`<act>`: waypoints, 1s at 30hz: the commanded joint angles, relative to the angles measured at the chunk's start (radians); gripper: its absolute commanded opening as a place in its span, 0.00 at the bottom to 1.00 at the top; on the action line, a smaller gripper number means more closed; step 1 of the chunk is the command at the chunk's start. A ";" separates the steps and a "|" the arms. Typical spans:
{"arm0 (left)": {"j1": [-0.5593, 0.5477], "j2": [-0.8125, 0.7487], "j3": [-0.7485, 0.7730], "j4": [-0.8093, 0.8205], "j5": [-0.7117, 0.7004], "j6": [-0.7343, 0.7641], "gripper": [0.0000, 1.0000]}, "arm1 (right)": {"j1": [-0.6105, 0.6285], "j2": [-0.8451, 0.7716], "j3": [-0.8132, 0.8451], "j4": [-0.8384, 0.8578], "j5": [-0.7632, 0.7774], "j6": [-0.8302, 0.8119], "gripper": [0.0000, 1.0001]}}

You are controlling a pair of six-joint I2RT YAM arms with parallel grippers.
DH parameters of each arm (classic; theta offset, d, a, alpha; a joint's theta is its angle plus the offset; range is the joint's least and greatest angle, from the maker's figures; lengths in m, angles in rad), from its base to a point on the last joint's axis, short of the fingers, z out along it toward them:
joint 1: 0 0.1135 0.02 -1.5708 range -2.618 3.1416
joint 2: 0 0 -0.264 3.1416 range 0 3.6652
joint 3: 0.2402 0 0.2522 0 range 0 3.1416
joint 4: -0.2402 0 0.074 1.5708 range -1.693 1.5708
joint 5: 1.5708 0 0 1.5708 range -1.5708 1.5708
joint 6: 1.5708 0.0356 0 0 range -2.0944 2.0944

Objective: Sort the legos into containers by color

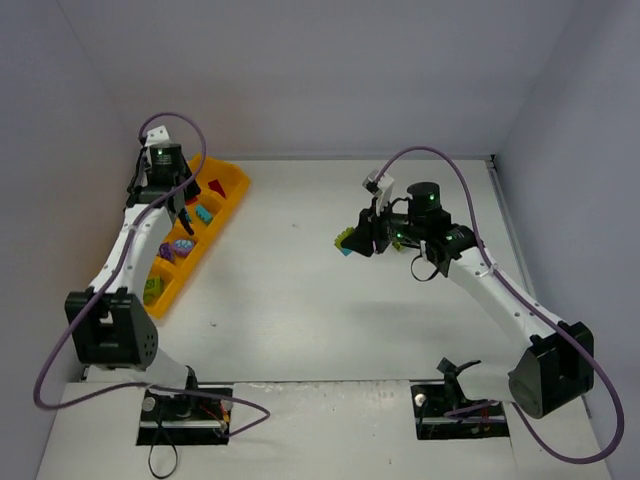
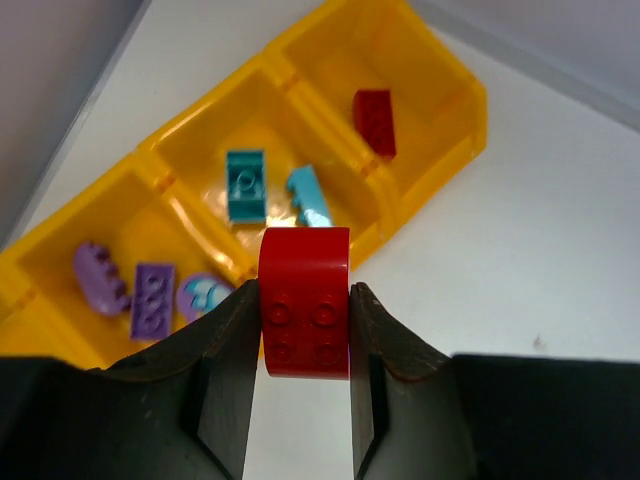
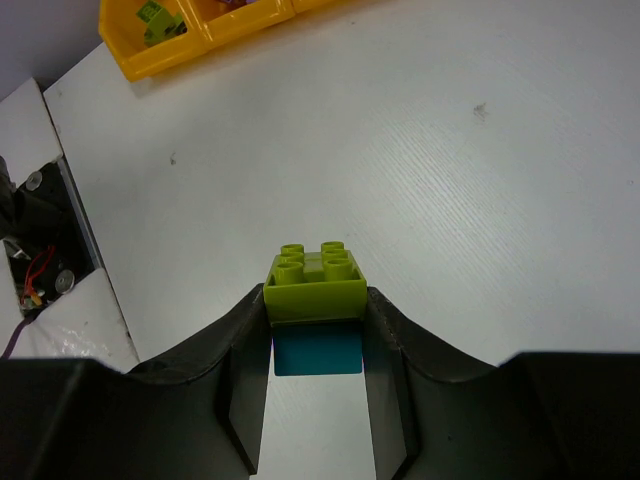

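Observation:
The orange-yellow tray (image 1: 236, 186) lies at the left, also in the left wrist view (image 2: 440, 150). My left gripper (image 2: 304, 330) is shut on a red brick (image 2: 304, 300), held above the tray's near wall; from above the gripper (image 1: 184, 210) is over the tray. In the compartments lie a red brick (image 2: 374, 120), two teal bricks (image 2: 245, 184) and purple bricks (image 2: 152, 298). My right gripper (image 3: 316, 330) is shut on a lime-and-teal stack (image 3: 316, 290), held above the table at centre right (image 1: 347, 240).
A lime brick (image 3: 158, 20) lies in the tray's end compartment (image 1: 152, 291). White walls enclose the table on three sides. The arm bases and cables sit at the near edge (image 1: 180, 405).

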 commanded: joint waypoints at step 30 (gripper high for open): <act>0.012 0.541 0.579 0.217 0.199 0.149 0.69 | 0.009 -0.011 0.003 0.072 -0.021 0.032 0.00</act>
